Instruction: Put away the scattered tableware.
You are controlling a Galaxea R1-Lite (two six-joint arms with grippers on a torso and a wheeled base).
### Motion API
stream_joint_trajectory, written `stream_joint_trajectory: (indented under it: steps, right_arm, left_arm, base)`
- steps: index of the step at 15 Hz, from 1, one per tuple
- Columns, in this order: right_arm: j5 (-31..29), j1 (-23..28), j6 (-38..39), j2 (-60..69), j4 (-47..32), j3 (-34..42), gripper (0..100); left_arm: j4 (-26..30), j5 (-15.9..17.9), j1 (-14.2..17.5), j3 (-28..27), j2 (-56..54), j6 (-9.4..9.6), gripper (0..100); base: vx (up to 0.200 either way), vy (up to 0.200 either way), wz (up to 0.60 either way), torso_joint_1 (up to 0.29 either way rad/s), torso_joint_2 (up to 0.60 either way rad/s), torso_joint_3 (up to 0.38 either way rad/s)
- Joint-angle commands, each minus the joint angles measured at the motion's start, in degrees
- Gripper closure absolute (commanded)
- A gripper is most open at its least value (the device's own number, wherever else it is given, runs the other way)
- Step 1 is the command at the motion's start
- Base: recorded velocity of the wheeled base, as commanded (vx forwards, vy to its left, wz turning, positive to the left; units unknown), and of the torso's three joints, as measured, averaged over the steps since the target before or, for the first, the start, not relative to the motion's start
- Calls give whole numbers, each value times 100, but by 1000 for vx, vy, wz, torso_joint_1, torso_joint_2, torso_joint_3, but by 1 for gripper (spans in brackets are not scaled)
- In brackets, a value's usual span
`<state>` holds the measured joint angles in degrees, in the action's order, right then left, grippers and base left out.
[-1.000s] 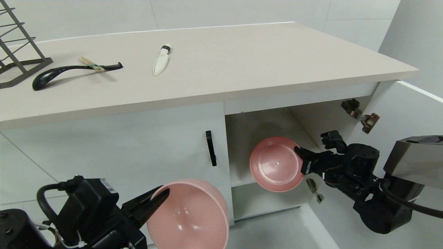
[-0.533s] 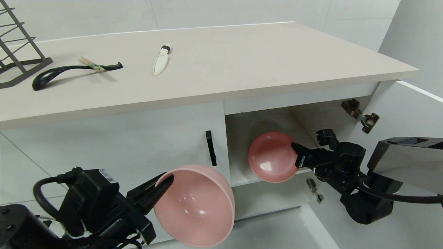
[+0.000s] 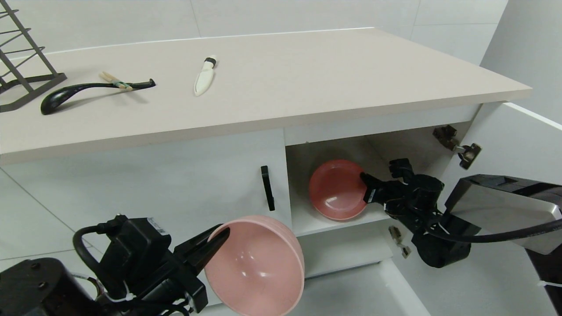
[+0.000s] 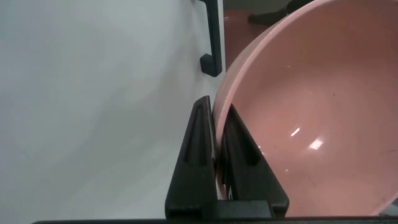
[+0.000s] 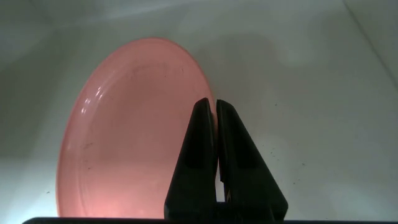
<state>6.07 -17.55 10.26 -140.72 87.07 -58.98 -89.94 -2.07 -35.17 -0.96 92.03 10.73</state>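
Head view, left to right. Upper left of the frame: a wire rack (image 3: 19,66) on the counter (image 3: 329,74). Next to it lie a black ladle (image 3: 74,93) with chopsticks (image 3: 116,81) across its handle, then a white knife (image 3: 205,79), all not yet put away.

Lower left: my left gripper (image 3: 221,235) has its jaws pinched narrow on the rim of the pink bowl (image 3: 257,272). The bowl is held in the air, tipped on its side, in front of the closed cabinet door (image 3: 175,184), below its black handle (image 3: 267,188).

Centre right: the open cupboard. My right gripper (image 3: 366,184) is inside it, jaws clamped on the edge of the pink plate (image 3: 333,191). The plate is tilted, low over the shelf (image 3: 314,221). I can't tell if its bottom edge touches.

Handling, my guess: both look like light, stiff plastic with a glossy, slippery surface. The rim is the only place to hold, and a thin rim grip lets the piece swing. I'd lower the plate flat before letting go, then bring the bowl in after.
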Motion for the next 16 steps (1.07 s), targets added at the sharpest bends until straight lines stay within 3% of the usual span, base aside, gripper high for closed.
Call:
stream_joint_trajectory:
  steps: [1,16]
  right_arm:
    - [8,-11,2,-202,-32,-175,100]
    - [-45,-20,134,-501,21,-386,100]
  left_arm:
    - [-6,-4,1,0,43,8,100]
    - [-6,-30,1,0,158,8,100]
  base:
    - [0,0,0,0,0,0]
    - [0,0,0,0,0,0]
